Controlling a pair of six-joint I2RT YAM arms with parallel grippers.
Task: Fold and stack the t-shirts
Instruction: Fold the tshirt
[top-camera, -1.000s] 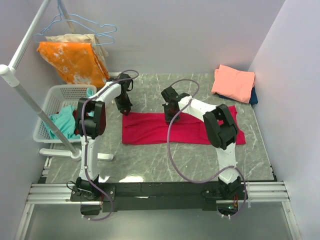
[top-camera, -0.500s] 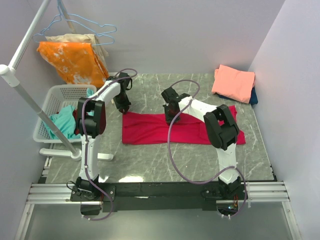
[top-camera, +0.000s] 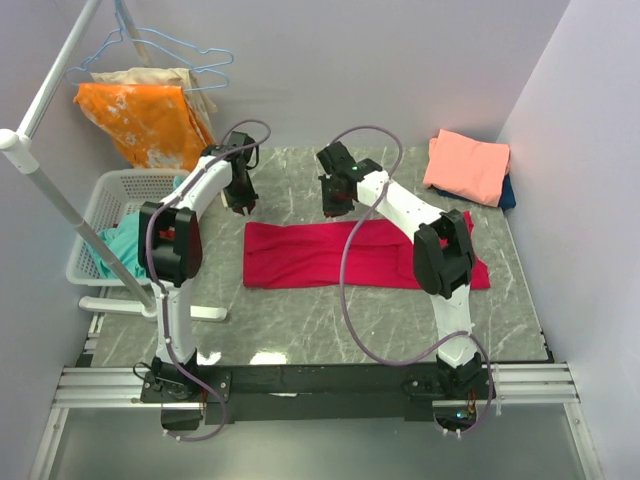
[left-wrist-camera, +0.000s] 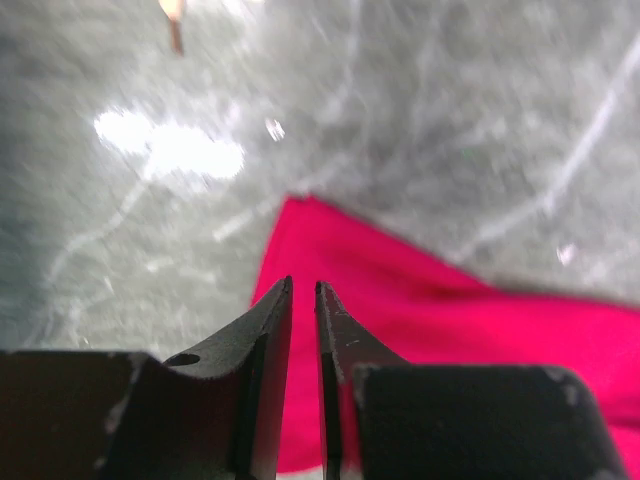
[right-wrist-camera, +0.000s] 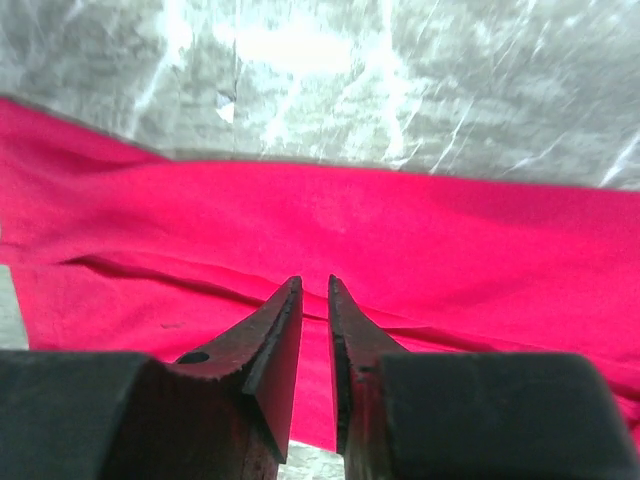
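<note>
Mid-fold on the crimson t-shirt (top-camera: 300, 258), a long band flat on the table (top-camera: 300, 322): my left claw (left-wrist-camera: 303, 283) hangs over its far left corner, my right claw (right-wrist-camera: 314, 280) over its far edge, both nearly pressed together, apparently pinching nothing; next, I judge, spread, drop and pinch for a crosswise fold.

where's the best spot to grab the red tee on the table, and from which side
The red tee lies flat on the table as a long, narrow strip, so its short left end looks best: pinch a corner there from straight above, fingers straddling the edge. Nothing rests on that end.
</note>
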